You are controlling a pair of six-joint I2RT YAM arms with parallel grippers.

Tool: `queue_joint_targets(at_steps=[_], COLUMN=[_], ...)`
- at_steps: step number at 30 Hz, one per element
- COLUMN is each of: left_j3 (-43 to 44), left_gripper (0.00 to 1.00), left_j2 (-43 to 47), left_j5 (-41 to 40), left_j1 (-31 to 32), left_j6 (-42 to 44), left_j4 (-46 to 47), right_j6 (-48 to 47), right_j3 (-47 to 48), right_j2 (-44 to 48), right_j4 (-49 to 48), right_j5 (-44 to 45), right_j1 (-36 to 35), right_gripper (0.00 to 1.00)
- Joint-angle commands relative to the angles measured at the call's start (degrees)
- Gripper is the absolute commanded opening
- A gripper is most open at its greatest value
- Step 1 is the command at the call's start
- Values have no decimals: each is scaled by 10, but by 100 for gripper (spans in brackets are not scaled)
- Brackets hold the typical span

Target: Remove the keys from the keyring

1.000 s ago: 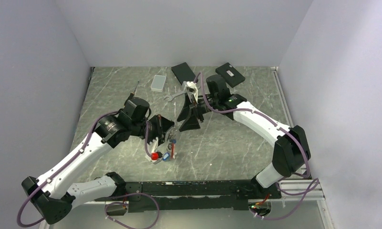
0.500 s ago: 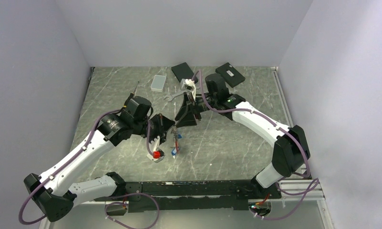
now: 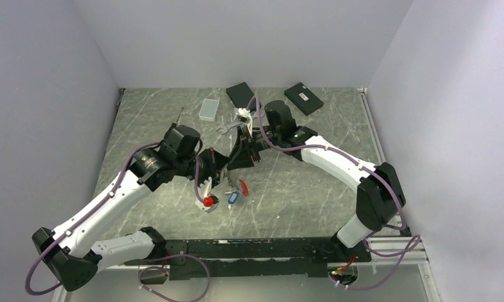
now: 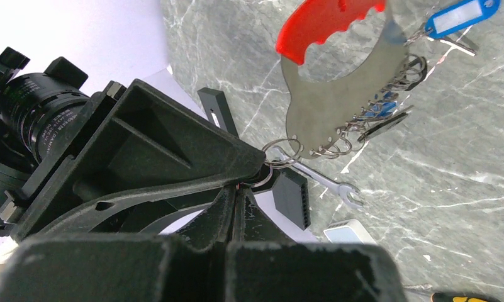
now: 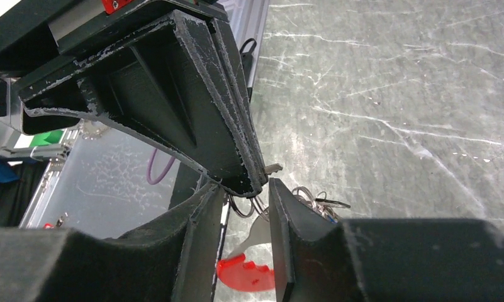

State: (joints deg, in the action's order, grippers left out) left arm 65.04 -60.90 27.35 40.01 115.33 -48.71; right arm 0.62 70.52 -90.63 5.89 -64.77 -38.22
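Note:
The keyring [image 4: 328,107] is a curved grey metal plate with a red grip [image 4: 321,22] and several thin rings along its edge. It hangs above the table from my left gripper [image 4: 249,185], which is shut on one thin ring [image 4: 265,179]. A blue-headed key [image 4: 458,17] dangles at its far end, and more keys [image 4: 384,108] cluster among the rings. In the top view the red grip [image 3: 243,187] and a blue key [image 3: 233,198] hang below my left gripper [image 3: 223,171]. My right gripper [image 5: 244,195] is open, its fingers straddling the left gripper's tip and the rings [image 5: 312,201].
A silver wrench [image 3: 227,128], a white box [image 3: 207,110], two black boxes [image 3: 241,94] [image 3: 303,97] and a screwdriver [image 3: 179,117] lie at the back of the marbled table. The left arm's red knob [image 3: 207,201] sits beside the hanging keys.
The right gripper has moved slightly left at the left gripper's tip. The keyring has swung right, its red grip now hanging right of the blue key.

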Motion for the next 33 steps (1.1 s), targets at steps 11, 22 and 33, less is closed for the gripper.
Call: queue_joint_targets(at_steps=[11,22,33], left_j3=[24,42,201], left_gripper=[0,43,55], left_j2=[7,-13,-123], left_j5=[-20,-106,5], left_j1=[2,2,-117], left_j6=[-18,-214,-817], left_j4=[8,56,-66], right_j6=[1,86,135], right_j3=[-7,-30,-22], right_j2=[4,14,3], right_j4=[-36,-122,-161], right_j5=[-10,-25,-21], right_j1=[-2,25,45], right_gripper=[0,0,0])
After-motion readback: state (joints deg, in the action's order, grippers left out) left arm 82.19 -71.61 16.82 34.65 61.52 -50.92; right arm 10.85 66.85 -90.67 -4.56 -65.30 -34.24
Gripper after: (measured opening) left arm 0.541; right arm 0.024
